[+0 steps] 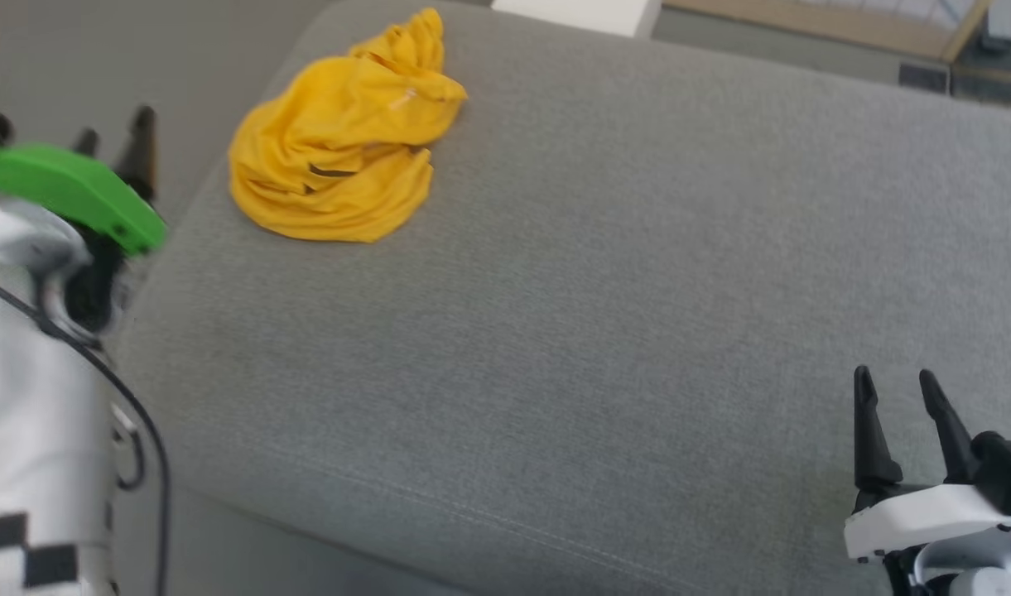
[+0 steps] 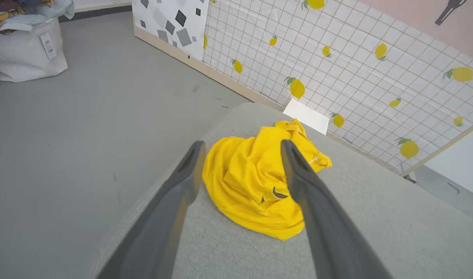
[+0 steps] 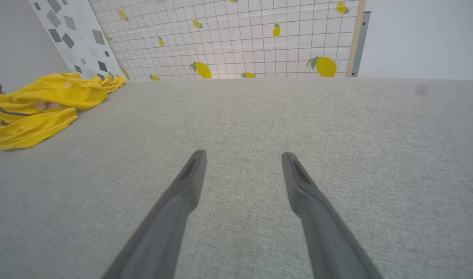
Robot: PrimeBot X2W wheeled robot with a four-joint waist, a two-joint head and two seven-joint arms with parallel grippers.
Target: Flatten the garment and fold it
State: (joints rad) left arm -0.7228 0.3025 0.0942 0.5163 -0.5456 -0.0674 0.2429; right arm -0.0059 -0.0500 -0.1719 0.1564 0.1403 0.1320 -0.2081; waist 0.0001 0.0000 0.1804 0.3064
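The garment (image 1: 339,145) is a bright yellow T-shirt lying crumpled in a heap at the far left of the grey cushion (image 1: 596,290); only small black marks of its print show. In the left wrist view the garment (image 2: 255,182) lies ahead, between and beyond the open fingers. My left gripper (image 1: 114,136) hangs open off the cushion's left edge, short of the heap. My right gripper (image 1: 896,381) stands open over the cushion's near right part, far from the shirt, with nothing between its fingers. The right wrist view has the garment (image 3: 38,108) at its far left.
A wall panel (image 2: 356,66) with a lemon and grid print stands behind the cushion. A white bag (image 2: 25,50) of clothes sits on the grey floor (image 2: 85,116) to the left. A white block (image 1: 580,12) lies at the cushion's far edge.
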